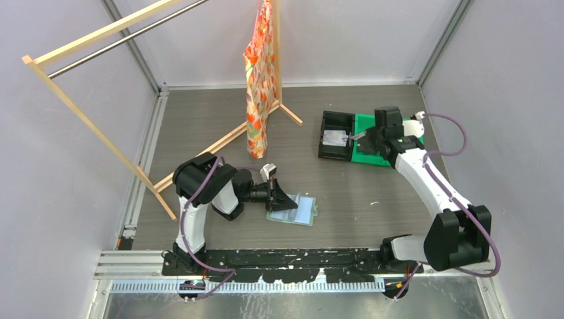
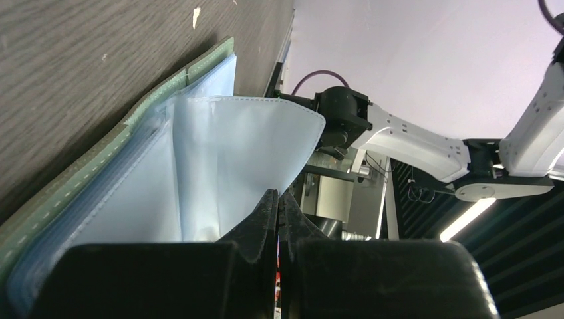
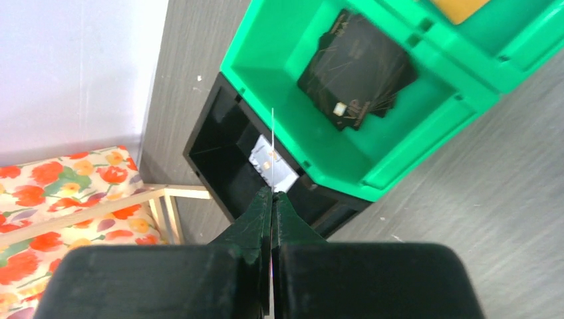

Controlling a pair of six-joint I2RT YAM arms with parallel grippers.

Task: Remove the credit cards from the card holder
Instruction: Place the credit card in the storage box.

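The sage-green card holder (image 1: 304, 211) lies open on the table, pale blue pockets up. In the left wrist view its green edge (image 2: 100, 159) lies flat and one pale blue inner flap (image 2: 246, 146) stands lifted. My left gripper (image 1: 286, 201) is at the holder's middle, shut (image 2: 278, 196) on the base of that flap. My right gripper (image 1: 363, 136) is shut (image 3: 273, 193) on a thin card (image 3: 273, 136) seen edge-on, held above the black bin (image 3: 219, 143). A silver card (image 3: 279, 169) lies in that bin.
A green bin (image 1: 368, 151) stands right of the black bin (image 1: 326, 136) and holds black cards (image 3: 356, 70); an orange card (image 3: 459, 6) shows in its far compartment. A wooden clothes rack (image 1: 86, 113) with an orange floral cloth (image 1: 259, 73) stands at the back left.
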